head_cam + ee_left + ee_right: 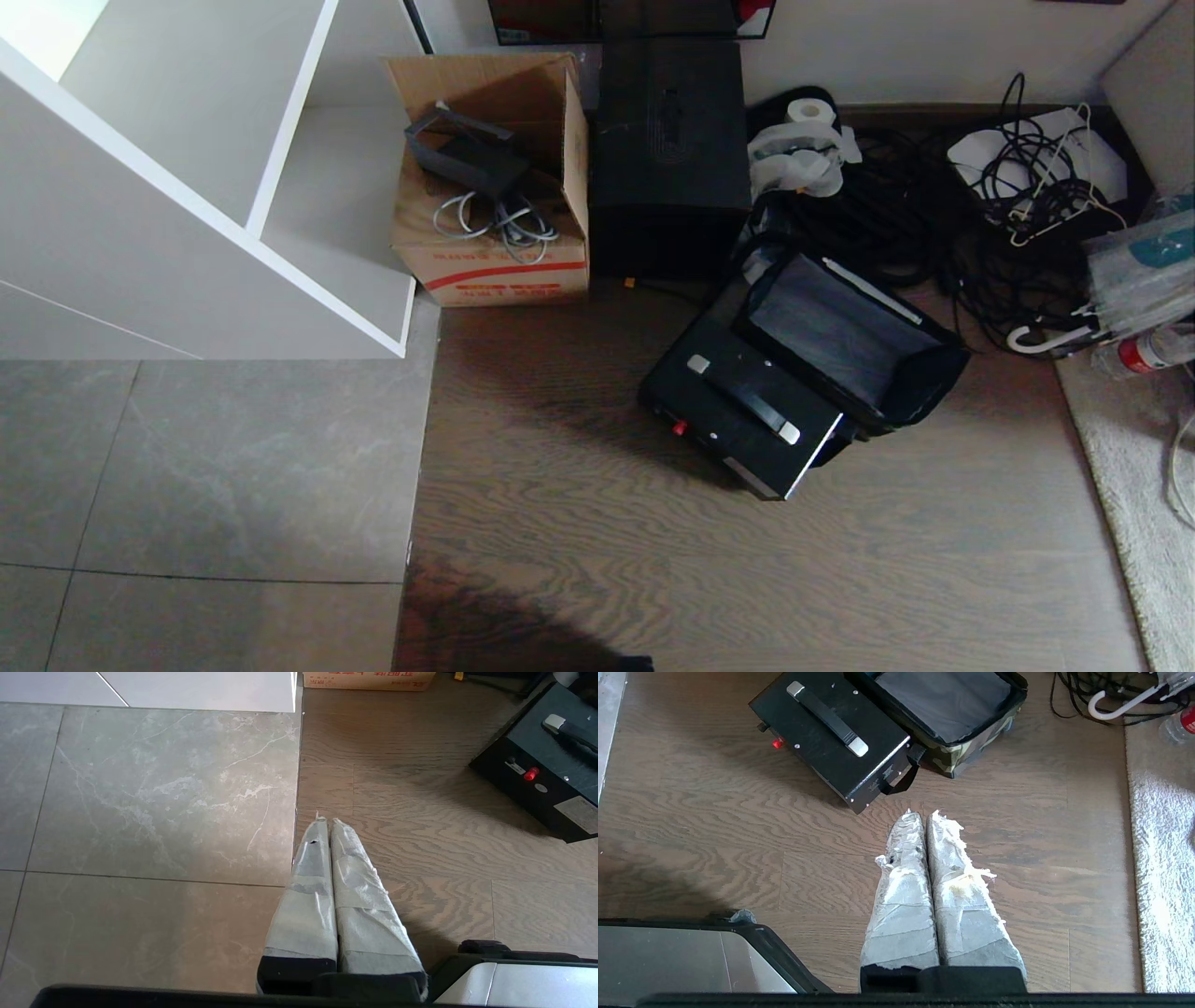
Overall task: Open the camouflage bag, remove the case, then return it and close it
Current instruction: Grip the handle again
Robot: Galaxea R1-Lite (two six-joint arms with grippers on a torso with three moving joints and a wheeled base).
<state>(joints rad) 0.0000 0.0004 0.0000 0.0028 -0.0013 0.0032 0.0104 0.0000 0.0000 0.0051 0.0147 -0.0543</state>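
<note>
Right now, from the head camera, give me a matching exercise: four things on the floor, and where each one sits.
1. case
2. camouflage bag
3. cardboard box
4. tall black box

A. beside the white shelf
B. between the cardboard box and the cable pile
C. lying open, lid flap back
D. on the wood floor, against the open bag's front

Pairs: 1-D, 2-C, 3-A, 4-B

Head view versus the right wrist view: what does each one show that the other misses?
Only the head view shows the cardboard box, the tall black box and white shelving. Only the right wrist view shows the right gripper, shut above bare floor. Both show the case beside the open camouflage bag.
</note>
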